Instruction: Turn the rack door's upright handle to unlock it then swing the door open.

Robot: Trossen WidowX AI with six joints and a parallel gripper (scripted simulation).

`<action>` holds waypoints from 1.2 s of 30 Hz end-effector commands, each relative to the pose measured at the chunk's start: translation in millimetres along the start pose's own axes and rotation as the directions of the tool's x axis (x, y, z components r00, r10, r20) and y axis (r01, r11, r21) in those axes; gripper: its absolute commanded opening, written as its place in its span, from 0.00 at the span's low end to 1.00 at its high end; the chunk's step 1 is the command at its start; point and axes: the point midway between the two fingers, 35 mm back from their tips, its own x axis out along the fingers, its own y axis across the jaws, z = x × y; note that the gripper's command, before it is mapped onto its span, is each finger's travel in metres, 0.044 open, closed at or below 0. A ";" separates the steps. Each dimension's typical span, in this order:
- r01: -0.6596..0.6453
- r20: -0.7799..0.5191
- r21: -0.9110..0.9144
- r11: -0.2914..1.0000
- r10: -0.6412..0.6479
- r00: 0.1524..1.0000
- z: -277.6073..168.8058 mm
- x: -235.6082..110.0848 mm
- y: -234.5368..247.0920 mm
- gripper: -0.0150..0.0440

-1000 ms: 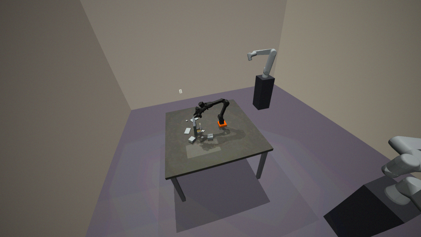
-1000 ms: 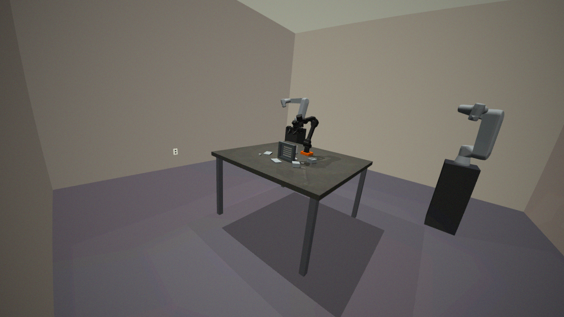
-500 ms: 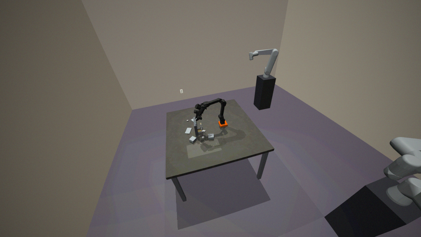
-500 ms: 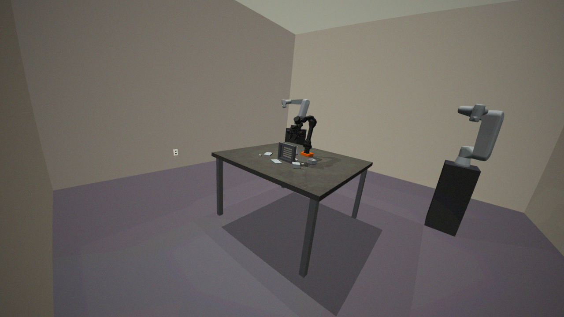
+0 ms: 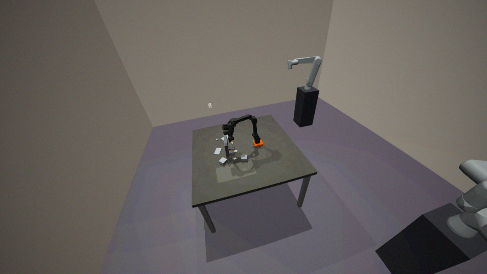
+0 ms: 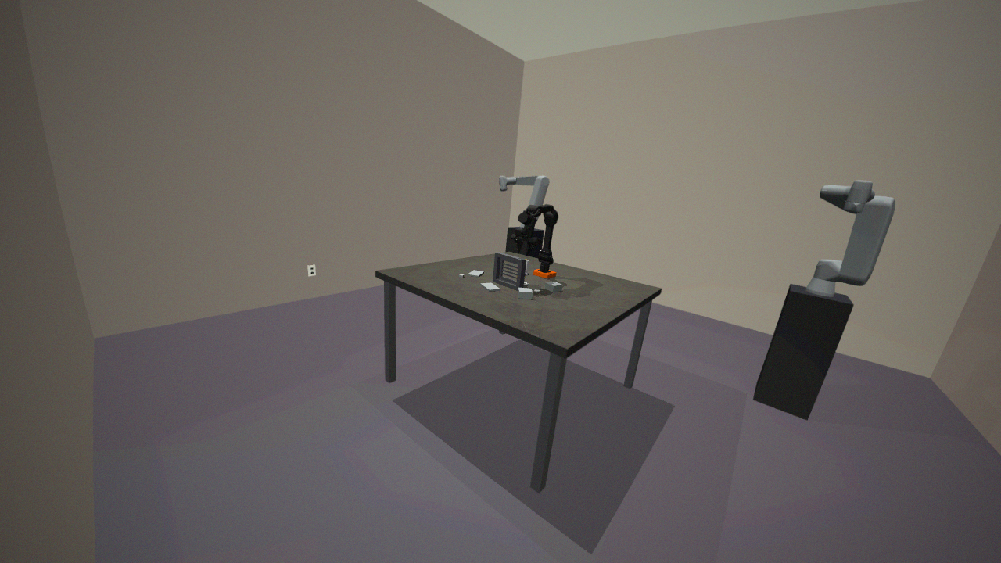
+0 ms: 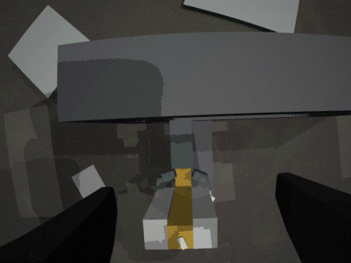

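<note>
Grey and yellow, the rack door's handle (image 7: 182, 204) shows low in the wrist view, just beside the dark grey rack frame (image 5: 226, 145) (image 6: 510, 270) (image 7: 238, 77) on the tabletop (image 5: 210, 190) (image 6: 447, 294) (image 7: 128, 11). The black fingers (image 5: 230, 139) stand apart, one on either side of the handle as the wrist view looks down, with nothing clamped between them. Judging by this, the step in hand is the approach: the squeeze is not yet made, and neither the quarter turn nor the swing has begun. The next move probably calls for lowering the fingers along the handle, keeping it midway between them, and then closing; coming down off-centre could knock it or scrape the frame. The task sentence calls the handle upright, and its long axis seems to run up towards the wrist camera, its pale, yellow-striped end nearest; foreshortening leaves its exact tilt unclear.
</note>
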 end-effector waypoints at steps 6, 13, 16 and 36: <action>0.033 -0.204 0.016 0.999 -0.029 0.979 -14.6 2.8 7.6 0.75; 0.052 -0.286 0.018 0.998 -0.045 0.957 -21.7 3.2 10.0 0.75; 0.052 -0.286 0.018 0.998 -0.045 0.957 -22.3 6.9 9.9 0.75; 0.052 -0.286 0.018 0.998 -0.044 0.957 -29.7 38.5 8.9 0.75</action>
